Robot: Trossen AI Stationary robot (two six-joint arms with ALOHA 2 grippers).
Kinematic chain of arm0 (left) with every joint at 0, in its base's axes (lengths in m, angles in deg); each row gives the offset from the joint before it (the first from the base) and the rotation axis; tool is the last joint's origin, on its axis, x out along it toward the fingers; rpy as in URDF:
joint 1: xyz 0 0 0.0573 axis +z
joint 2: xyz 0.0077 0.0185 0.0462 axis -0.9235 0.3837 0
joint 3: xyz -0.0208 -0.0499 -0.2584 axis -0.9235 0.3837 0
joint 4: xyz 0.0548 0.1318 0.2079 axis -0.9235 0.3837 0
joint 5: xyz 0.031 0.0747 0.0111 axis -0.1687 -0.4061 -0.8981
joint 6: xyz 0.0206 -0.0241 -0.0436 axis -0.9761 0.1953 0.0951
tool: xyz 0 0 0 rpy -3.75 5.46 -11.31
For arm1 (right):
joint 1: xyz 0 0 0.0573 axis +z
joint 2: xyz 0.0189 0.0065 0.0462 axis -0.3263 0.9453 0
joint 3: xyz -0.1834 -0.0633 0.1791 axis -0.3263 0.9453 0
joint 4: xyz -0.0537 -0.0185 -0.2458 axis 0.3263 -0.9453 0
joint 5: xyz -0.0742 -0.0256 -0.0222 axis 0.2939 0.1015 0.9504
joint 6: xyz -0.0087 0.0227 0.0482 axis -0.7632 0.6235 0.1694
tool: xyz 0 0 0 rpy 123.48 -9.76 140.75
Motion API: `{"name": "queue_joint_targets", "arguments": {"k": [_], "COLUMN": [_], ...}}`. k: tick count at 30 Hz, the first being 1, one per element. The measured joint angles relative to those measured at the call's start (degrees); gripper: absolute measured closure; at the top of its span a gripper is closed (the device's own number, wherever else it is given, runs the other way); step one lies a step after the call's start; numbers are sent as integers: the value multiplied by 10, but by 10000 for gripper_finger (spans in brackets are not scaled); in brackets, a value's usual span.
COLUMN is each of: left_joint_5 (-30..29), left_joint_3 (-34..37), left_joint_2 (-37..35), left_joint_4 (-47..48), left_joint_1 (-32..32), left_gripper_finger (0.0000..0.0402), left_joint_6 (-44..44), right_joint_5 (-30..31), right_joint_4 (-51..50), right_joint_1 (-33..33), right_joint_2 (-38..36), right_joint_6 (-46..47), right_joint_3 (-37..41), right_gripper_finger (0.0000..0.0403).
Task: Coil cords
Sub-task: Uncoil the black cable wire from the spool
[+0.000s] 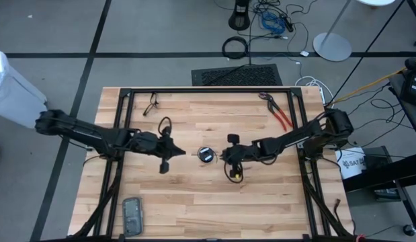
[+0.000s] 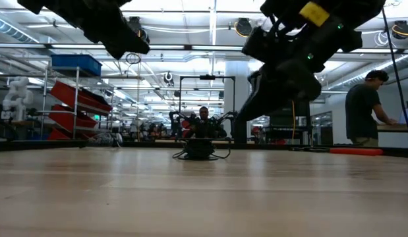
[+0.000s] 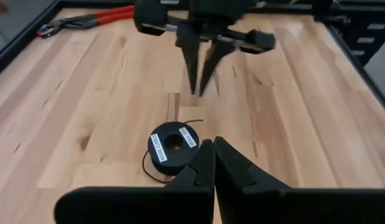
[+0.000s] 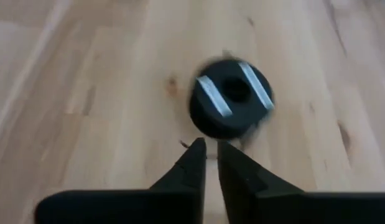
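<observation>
High view, cord: we see the coiled cord [image 1: 205,154] as a small dark ring with pale tags at the table's middle, lying flat between the two grippers.
High view, arms: the left gripper [image 1: 177,153] points right at the coil from the left; the right gripper [image 1: 222,156] points left at it from the right. We judge the right one nearer, just beside the coil, the left one a little further off.
High view, bystanders: red-handled pliers [image 1: 277,112] lie far right, a grey flat device [image 1: 132,216] near left; both are well apart from the coil.
Low view, coil: we see the coil [image 2: 200,149] resting on the wooden table [image 2: 204,197], loose strands sticking out on both sides, both arms hanging above it.
Left wrist view, jaws: the left fingers [image 3: 198,168] are pressed together on nothing; the coil [image 3: 173,146] lies just beyond their tips, slightly to one side, a thin tail curling out.
Right wrist view, jaws: the right fingers [image 4: 193,162] stand a narrow slit apart, holding nothing we can see; the coil [image 4: 231,98] lies straight ahead, near but not touching.
Axis: the coil is round, so we judge the approach line matters more than any long axis.
</observation>
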Motion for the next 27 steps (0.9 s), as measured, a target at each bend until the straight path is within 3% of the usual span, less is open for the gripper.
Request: {"name": "queue_joint_targets", "arguments": {"k": [5,15,20,27], "left_joint_5": [0,-1,-2,-2], "left_joint_3": [0,0,0,0], "left_joint_2": [33,53,53,53], "left_joint_4": [-16,-36,-53,-64], "left_joint_1": [0,1,1,13], "left_gripper_finger": [401,401,401,401], "left_joint_6": [-27,-72,-107,-134], "right_joint_5": [7,96,97,96], "right_joint_4": [52,116,153,173], "right_joint_1": [15,10,0,-7], "right_joint_2": [26,72,97,115], "right_joint_6": [-126,-284,-354,-398], "right_joint_3": [0,-1,-1,0], "right_gripper_finger": [319,209,194,204]}}
